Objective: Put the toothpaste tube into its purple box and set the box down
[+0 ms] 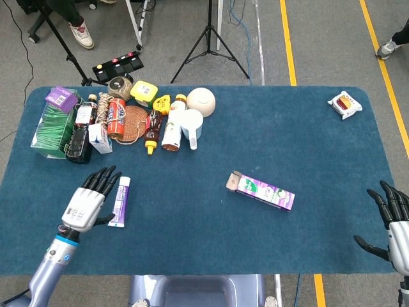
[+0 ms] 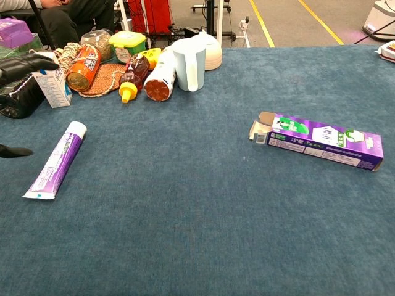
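On the blue desk (image 1: 211, 224) the toothpaste tube (image 1: 120, 201) lay flat near the left edge, well apart from the purple box (image 1: 261, 190), which rested on its side at mid-desk with one end flap open. Left hand (image 1: 89, 198) hovered just beside the tube, fingers (image 1: 102, 180) spread and grasping nothing. Right hand (image 1: 391, 224) stood at the right edge, fingers apart, likewise released. Bottles, a pitcher (image 1: 192, 126) and other clutter were grouped at the far left.
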`<move>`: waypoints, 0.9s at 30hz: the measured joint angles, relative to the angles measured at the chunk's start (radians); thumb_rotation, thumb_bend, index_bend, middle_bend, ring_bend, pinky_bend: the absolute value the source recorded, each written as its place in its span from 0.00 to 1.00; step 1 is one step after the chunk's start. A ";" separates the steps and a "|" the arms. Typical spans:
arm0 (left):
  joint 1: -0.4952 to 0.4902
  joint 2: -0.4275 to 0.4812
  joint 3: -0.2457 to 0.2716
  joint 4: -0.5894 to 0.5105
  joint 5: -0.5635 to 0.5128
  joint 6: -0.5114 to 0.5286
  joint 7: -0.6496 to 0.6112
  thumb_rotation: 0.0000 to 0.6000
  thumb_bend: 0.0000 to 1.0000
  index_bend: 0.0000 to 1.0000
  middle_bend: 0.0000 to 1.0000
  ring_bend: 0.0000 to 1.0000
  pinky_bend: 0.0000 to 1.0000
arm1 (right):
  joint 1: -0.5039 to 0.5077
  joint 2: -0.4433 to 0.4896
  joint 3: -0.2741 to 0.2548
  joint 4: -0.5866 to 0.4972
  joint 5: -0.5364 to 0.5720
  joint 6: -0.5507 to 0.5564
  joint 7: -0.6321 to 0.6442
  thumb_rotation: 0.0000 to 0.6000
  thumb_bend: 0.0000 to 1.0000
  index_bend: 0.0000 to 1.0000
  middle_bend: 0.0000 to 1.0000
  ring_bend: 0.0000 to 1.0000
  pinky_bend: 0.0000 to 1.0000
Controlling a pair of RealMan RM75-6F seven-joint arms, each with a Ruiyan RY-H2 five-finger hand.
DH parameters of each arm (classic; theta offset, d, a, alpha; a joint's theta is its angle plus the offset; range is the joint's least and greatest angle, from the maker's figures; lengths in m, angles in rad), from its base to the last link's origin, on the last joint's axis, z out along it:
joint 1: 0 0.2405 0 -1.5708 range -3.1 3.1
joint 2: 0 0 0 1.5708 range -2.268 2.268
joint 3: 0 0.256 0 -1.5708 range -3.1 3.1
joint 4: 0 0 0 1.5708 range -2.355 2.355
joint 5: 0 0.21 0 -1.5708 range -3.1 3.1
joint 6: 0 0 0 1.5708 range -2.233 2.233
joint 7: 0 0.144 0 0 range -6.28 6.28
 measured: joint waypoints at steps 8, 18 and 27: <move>-0.041 -0.143 0.006 0.082 -0.056 -0.044 0.067 1.00 0.05 0.00 0.00 0.00 0.13 | 0.001 0.013 -0.005 0.000 -0.009 0.000 0.053 1.00 0.00 0.11 0.01 0.00 0.06; -0.065 -0.218 0.015 0.179 -0.108 -0.066 0.074 1.00 0.05 0.00 0.00 0.00 0.13 | 0.015 0.033 -0.026 -0.001 -0.033 -0.033 0.123 1.00 0.00 0.11 0.01 0.00 0.06; -0.070 -0.236 0.020 0.268 -0.128 -0.060 0.028 1.00 0.05 0.00 0.00 0.00 0.13 | 0.017 0.033 -0.027 -0.001 -0.032 -0.033 0.122 1.00 0.00 0.11 0.01 0.00 0.06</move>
